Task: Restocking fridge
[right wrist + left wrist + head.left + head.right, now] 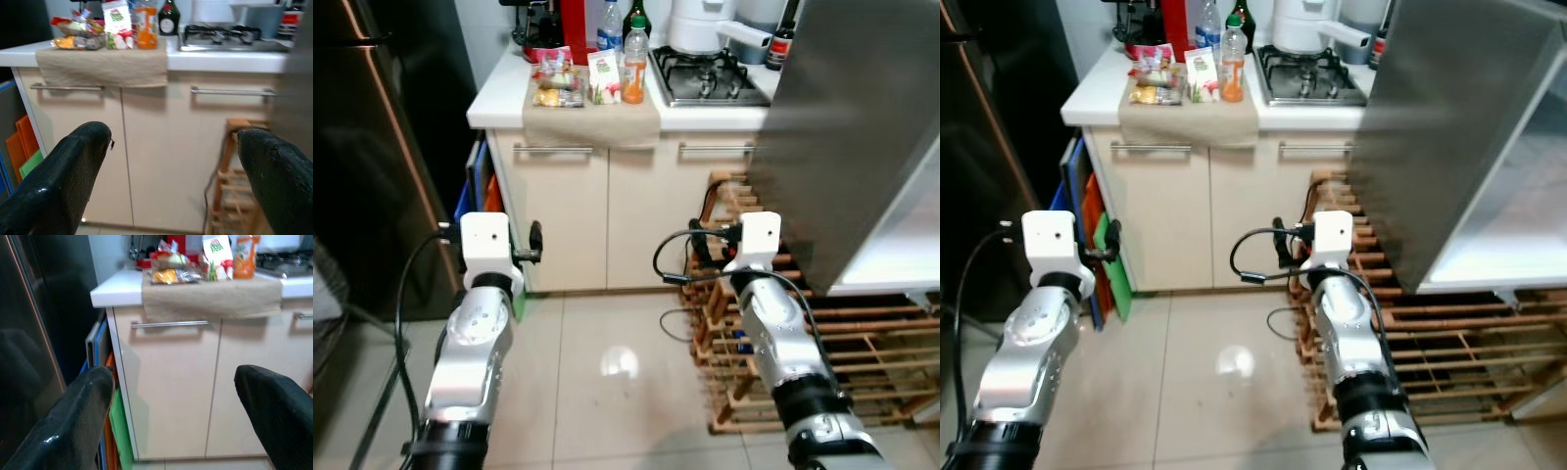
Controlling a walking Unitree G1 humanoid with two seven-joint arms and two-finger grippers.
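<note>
- Both grippers hang low before the cabinets, well short of the counter: left gripper (171,416) spread wide, empty.
- Right gripper (176,181) likewise wide, holding nothing.
- Groceries sit on a cloth (592,116) at the counter edge; step closer before reaching.
- Orange bottle (634,65) stands upright, long axis vertical, so a side grasp suits.
</note>
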